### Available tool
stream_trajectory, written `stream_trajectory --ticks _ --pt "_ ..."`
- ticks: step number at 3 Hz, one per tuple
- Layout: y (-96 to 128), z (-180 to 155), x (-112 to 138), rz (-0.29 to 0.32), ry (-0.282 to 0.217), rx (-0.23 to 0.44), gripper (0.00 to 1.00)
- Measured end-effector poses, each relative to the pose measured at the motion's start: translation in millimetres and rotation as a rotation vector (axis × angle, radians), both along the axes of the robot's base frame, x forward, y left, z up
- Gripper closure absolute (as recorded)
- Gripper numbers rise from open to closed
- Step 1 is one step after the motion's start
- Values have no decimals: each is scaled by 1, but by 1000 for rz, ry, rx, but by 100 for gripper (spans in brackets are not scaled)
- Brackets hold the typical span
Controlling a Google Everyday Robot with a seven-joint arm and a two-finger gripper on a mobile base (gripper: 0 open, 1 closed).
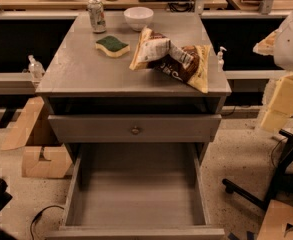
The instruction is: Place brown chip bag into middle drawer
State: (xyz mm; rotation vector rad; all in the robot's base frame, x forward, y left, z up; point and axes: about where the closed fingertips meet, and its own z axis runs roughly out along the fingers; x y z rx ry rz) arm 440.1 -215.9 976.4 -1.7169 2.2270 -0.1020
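Observation:
The brown chip bag (173, 59) lies crumpled on the grey cabinet top (81, 74), towards the right front, with its white printed panel facing left and its brown front with yellow edge at the right. The middle drawer (136, 194) is pulled out wide open below. Its grey floor is bare. My gripper (282, 103) hangs at the right edge of the view, beside the cabinet, below the white arm (292, 36). It is clear of the bag and holds nothing that I can see.
A green-yellow sponge (112, 45), a soda can (96, 15) and a white bowl (138, 18) stand on the cabinet top. The upper drawer front with a round knob (135, 130) is nearly closed. Cardboard pieces (41, 154) lie left. A black stand base (266, 189) is on the right.

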Motion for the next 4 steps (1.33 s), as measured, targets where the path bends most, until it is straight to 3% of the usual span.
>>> stream_trajectory --ticks 1,3,4 --pt "2 -2 6 -7 -16 11 0" --pt "20 -39 108 9 -190 185 0" --pt "26 -52 135 18 -273 281 0"
